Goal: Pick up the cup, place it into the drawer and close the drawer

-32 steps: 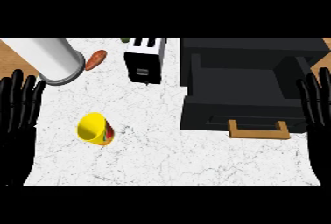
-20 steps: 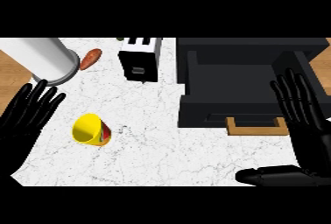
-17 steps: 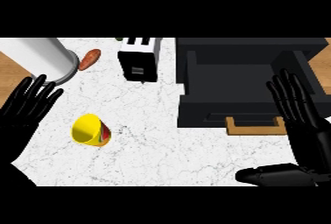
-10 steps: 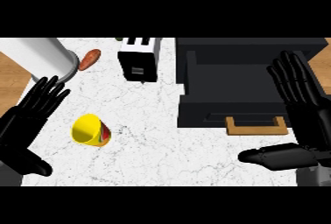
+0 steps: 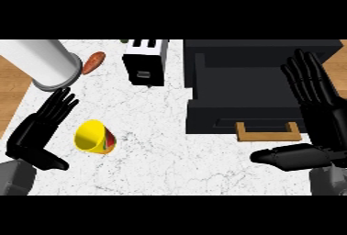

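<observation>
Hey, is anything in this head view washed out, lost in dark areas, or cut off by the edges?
In the head view the black drawer unit shows little inner detail and the right hand blends into it; the white cylinder runs off the top left edge; the yellow cup, lying on its side on the marbled counter beside the left hand, reads clearly.

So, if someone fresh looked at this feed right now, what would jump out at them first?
Probably the yellow cup, lying on its side on the white marble counter at the left, with the open left hand just beside it. Next, the black drawer at the right, pulled open with its wooden handle facing the robot, and the open right hand over its right edge.
</observation>
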### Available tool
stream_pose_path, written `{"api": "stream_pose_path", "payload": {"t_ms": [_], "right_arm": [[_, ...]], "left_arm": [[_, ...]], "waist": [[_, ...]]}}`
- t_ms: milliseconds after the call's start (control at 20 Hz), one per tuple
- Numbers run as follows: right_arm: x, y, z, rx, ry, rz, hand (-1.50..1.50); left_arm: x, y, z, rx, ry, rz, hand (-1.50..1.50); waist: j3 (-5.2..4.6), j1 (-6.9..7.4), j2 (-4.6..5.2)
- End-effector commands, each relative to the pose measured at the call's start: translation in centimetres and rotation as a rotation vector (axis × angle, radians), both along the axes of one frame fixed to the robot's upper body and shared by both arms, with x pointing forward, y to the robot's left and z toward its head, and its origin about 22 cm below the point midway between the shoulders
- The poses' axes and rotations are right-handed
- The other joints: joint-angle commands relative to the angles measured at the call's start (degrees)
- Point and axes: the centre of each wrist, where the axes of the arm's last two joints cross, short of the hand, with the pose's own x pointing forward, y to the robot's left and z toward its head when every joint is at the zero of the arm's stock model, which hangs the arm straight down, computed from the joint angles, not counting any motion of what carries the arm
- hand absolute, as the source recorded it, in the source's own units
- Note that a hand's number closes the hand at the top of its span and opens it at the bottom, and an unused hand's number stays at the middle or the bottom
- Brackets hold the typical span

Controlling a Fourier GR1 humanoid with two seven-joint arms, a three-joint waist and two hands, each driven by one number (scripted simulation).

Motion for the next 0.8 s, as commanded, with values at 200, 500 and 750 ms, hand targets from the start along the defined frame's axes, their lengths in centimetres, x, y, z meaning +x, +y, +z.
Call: {"api": "stream_pose_path", "payload": {"t_ms": [200,500,750], "right_arm": [[1.3,1.1,0.6,-0.012,-0.013,0.004,-1.5],[1.3,0.3,0.0,0.004,-0.022,-0.003,-1.5],[1.7,0.4,1.7,-0.012,-0.018,0.021,-1.5]], "left_arm": [[0.7,-0.6,-5.3,0.058,0.07,0.017,-1.5],[0.0,-0.9,-8.6,0.066,0.06,0.053,-1.5],[-0.8,0.8,-9.4,0.056,0.064,0.064,-1.5]], "waist": [[-0.01,-0.09,0.03],[-0.04,-0.3,0.1],[-0.19,-1.15,0.47]]}}
